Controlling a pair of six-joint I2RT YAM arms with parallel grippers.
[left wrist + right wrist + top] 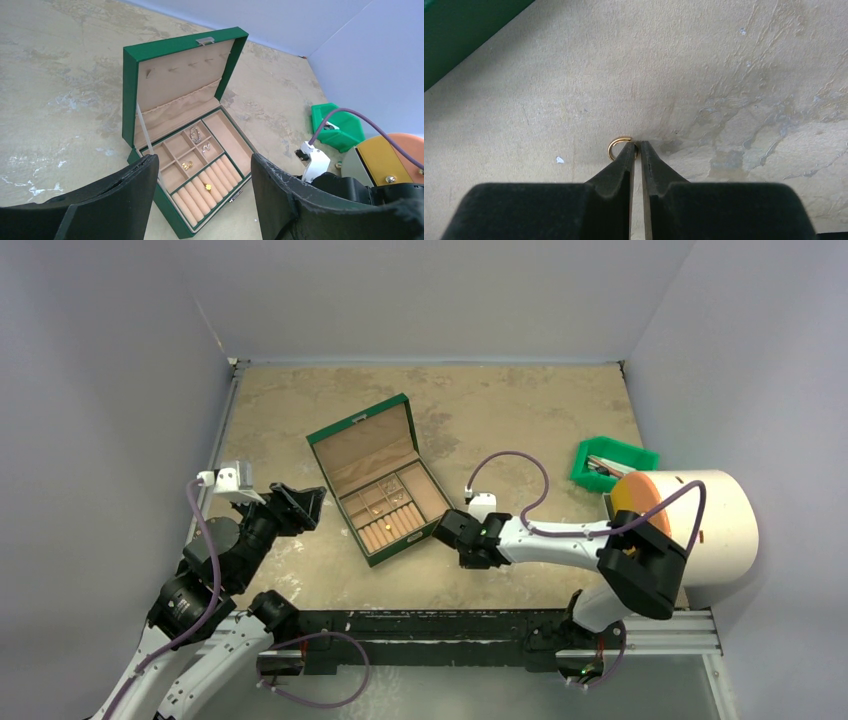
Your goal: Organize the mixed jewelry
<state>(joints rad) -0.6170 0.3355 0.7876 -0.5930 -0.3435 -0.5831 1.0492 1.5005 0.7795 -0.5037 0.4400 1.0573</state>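
Right jaws pinch, obscuring gold ring (pixel 615 143).

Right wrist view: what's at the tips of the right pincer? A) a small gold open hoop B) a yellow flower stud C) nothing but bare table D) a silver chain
A: the right pincer has its jaws closed to a thin gap on the edge of a small gold open hoop lying on the table.

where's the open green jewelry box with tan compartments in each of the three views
Top external: the open green jewelry box lies mid-table, slightly left of centre.
Left wrist: centre of the frame, lid raised.
Right wrist: only a green edge in the top-left corner, probably its wall.
Shared landmark: the mottled tan tabletop.
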